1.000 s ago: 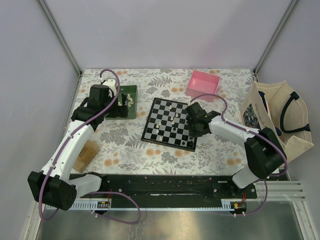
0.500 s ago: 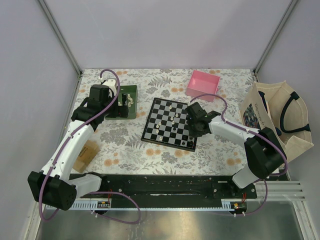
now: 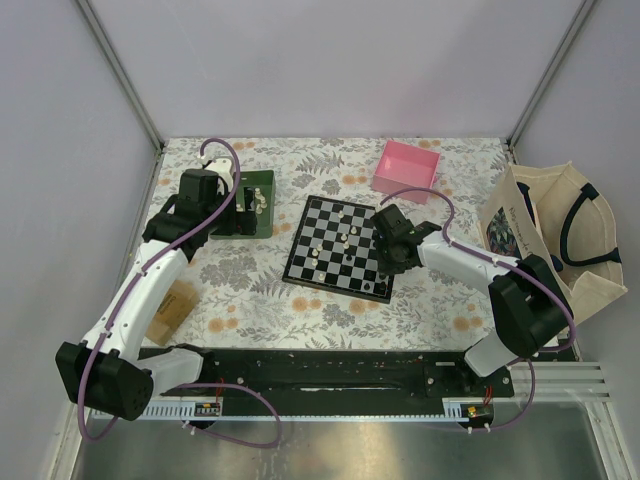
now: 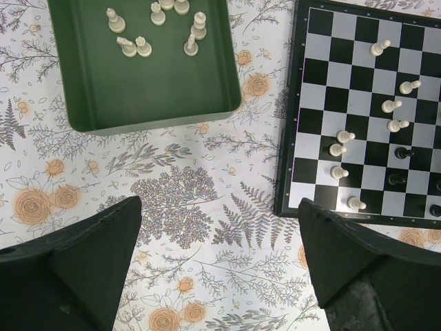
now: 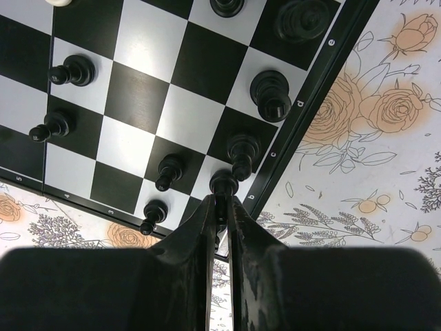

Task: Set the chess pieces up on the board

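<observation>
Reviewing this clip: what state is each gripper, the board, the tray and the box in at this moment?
Left gripper: open, holding nothing.
Right gripper: shut on a black chess piece at the board's edge.
Black-and-white checkered chessboard: partly set, many squares bare.
Green plastic tray: holds several cream chess pieces.
Pink box: open-topped, looks empty.

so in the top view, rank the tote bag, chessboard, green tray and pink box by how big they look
1. tote bag, though it stands taller, nearer the camera
2. chessboard
3. green tray and pink box look alike; the left arm hides part of the tray
</observation>
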`<state>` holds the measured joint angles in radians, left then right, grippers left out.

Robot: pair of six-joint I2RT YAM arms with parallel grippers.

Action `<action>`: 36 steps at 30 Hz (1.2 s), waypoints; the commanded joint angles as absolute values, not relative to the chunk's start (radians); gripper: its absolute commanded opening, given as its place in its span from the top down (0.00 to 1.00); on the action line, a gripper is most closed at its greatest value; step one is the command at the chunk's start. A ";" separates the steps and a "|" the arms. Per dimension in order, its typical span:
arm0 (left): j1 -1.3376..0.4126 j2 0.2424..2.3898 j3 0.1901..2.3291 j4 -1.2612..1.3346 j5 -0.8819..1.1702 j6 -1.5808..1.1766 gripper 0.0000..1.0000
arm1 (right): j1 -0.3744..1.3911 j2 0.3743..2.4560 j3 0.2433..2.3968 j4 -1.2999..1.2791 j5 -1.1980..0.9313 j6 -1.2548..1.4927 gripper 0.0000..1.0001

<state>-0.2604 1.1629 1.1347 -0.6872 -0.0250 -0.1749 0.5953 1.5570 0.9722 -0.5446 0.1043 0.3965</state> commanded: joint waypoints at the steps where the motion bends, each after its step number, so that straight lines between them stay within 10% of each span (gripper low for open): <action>1: -0.262 1.169 1.157 -0.666 -0.005 -0.164 0.01 | 0.589 1.560 0.997 -0.594 0.109 0.376 0.86; 36: -0.262 1.161 1.154 -0.667 -0.005 -0.163 0.01 | 0.583 1.575 0.973 -0.528 0.109 0.405 0.81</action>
<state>-0.2600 1.1675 1.1347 -0.6876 -0.0242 -0.1749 0.5938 1.5608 0.9779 -0.5598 0.1040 0.3904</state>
